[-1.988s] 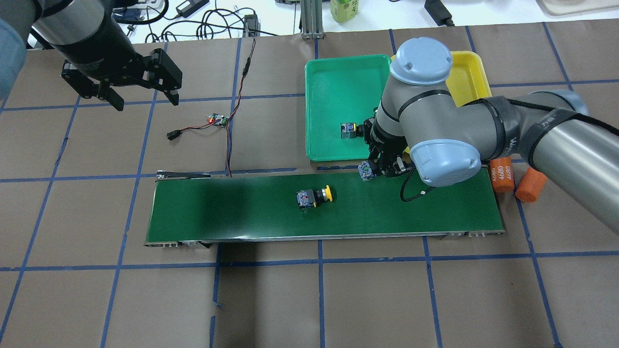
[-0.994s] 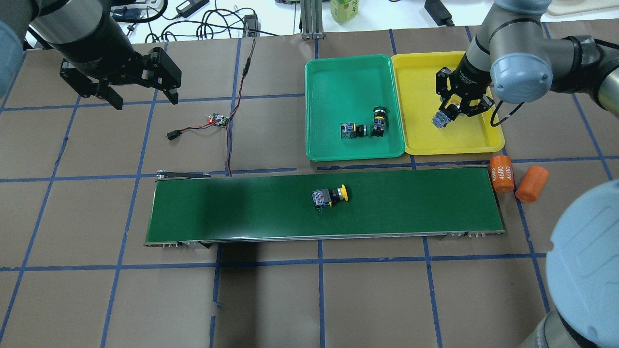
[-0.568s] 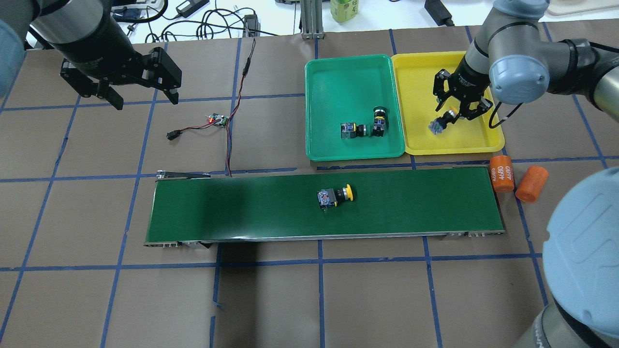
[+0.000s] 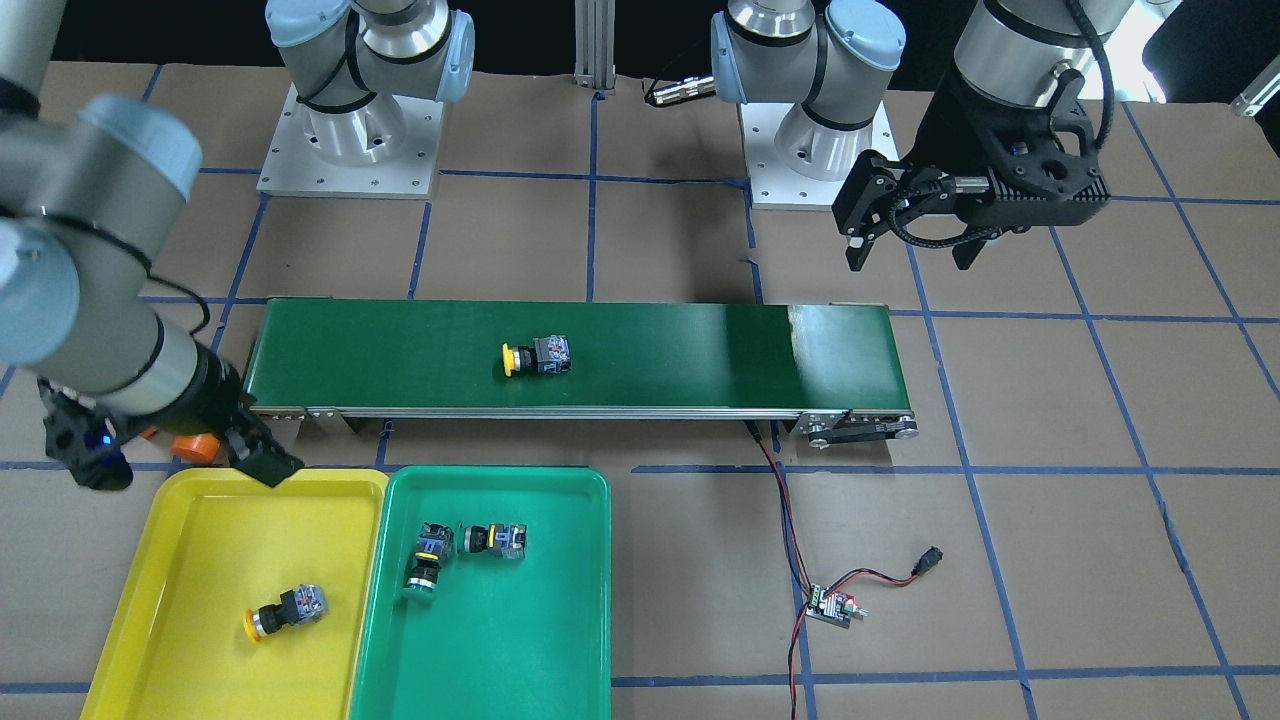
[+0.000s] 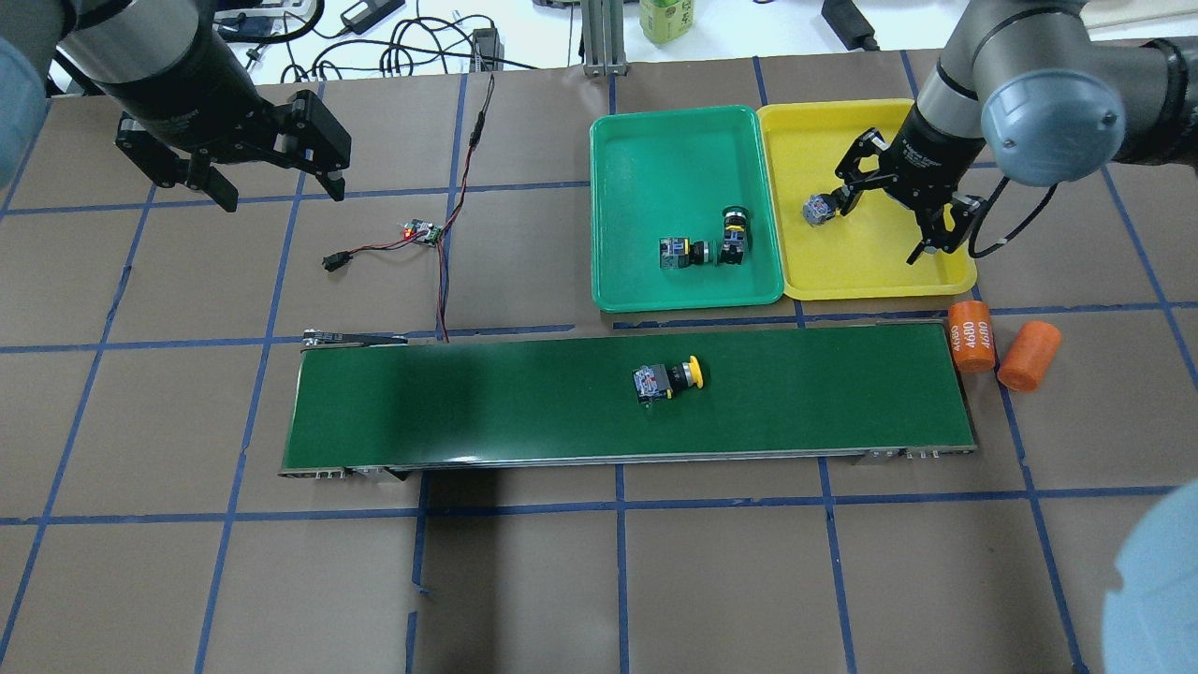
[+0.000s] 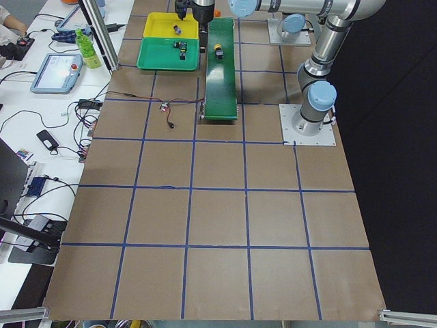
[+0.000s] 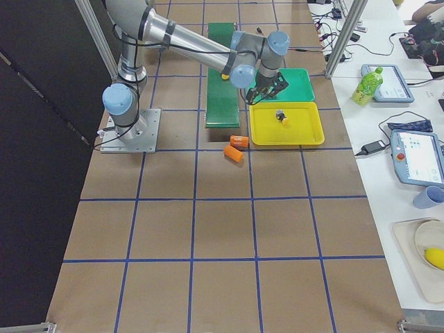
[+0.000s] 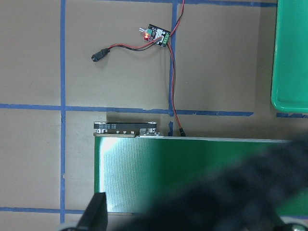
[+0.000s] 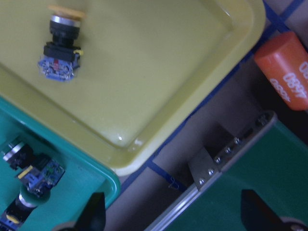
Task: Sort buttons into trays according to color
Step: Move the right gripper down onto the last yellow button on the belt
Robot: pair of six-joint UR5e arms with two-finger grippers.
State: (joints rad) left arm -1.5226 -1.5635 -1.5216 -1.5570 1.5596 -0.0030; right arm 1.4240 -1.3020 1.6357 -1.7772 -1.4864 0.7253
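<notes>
My right gripper [image 5: 889, 211] is open and empty above the yellow tray [image 5: 880, 271]. A yellow-capped button [image 5: 822, 208] lies loose in that tray, beside one finger; it also shows in the front view [image 4: 285, 610] and the right wrist view [image 9: 60, 45]. Two green-capped buttons [image 5: 679, 251] [image 5: 733, 234] lie together in the teal-green tray [image 5: 655, 150]. Another yellow-capped button [image 5: 669, 379] lies on its side on the dark green conveyor belt [image 5: 468, 402]. My left gripper [image 5: 279, 187] is open and empty, high over the table's far left.
Two orange cylinders [image 5: 973, 335] [image 5: 1028, 356] lie off the belt's right end. A small controller board [image 5: 423, 231] with red and black wires sits left of the trays and feeds the belt's left end.
My right gripper carried a yellow button from the belt to the yellow tray, opened and let it go; the button now lies further left. The belt's button moved right. The left arm stayed.
</notes>
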